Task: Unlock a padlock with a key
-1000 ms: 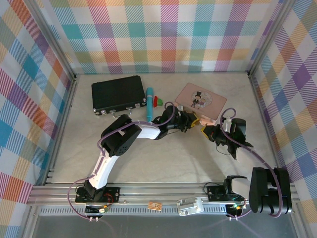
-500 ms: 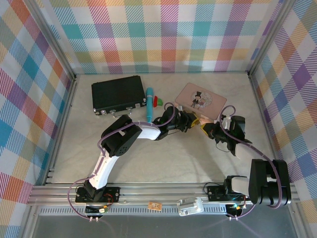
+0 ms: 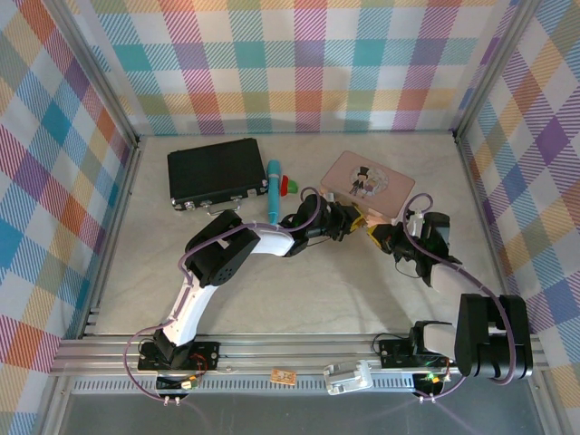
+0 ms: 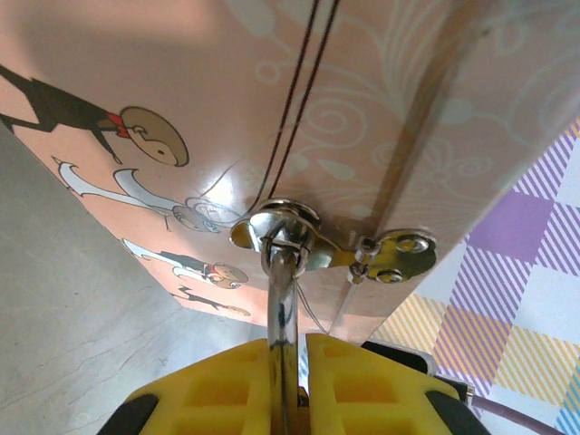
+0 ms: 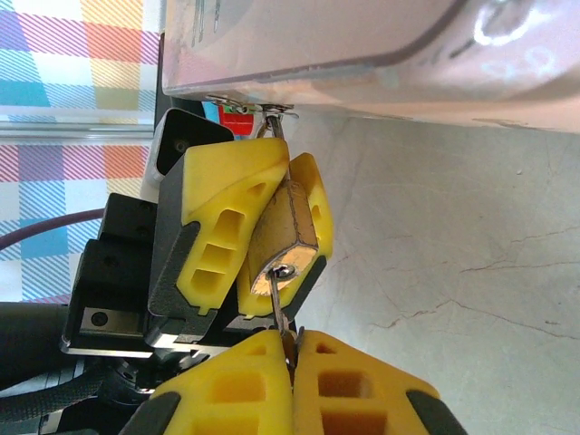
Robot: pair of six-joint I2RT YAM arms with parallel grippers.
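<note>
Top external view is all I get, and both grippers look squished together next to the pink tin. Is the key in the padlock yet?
Observer: Yes. In the right wrist view, the key pokes into the keyhole at the bottom of the padlock.
Operator: Who's holding what?
Observer: The right gripper is pinched shut on the key, and the left gripper is squeezing the padlock's brass body.
Operator: Is the padlock hooked onto the tin?
Observer: In the left wrist view, its silver shackle runs up into a shiny metal clasp on the pink tin.
</note>
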